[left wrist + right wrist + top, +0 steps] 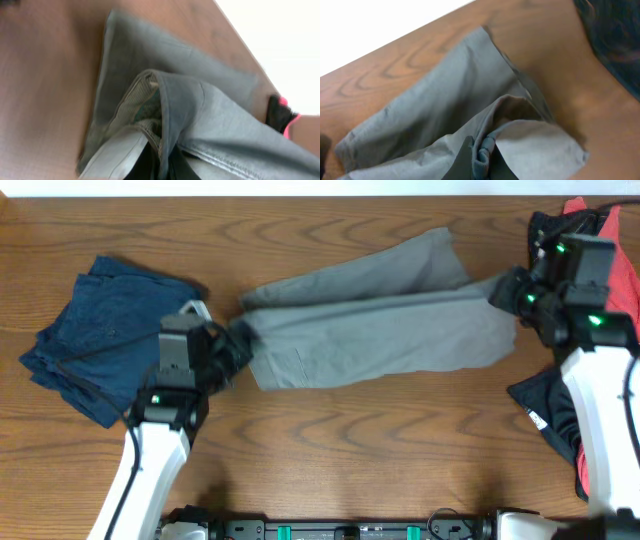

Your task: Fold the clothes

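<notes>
Grey shorts [380, 330] spread across table [330, 450] centre; left gripper [232, 348] pinched tight on 9 o'clock end, right gripper [503, 290] likewise at 3 o'clock, probably tensioning cloth flat for folding.

The worktop [380, 440] is of brown wood with a strong wavy grain, and behind its far edge there is a white surface. Grey shorts [380, 330] lie across the middle of it, stretched long from left to right. One part of them reaches toward the far right, and the cloth shows soft folds. On the left side a navy garment [100, 330] lies in a loose, flat heap, near the left end of the shorts. At the right edge a black garment [545, 400] lies crumpled and carries a small white label. A red garment [580, 208] lies with it, and the two are touching.
</notes>
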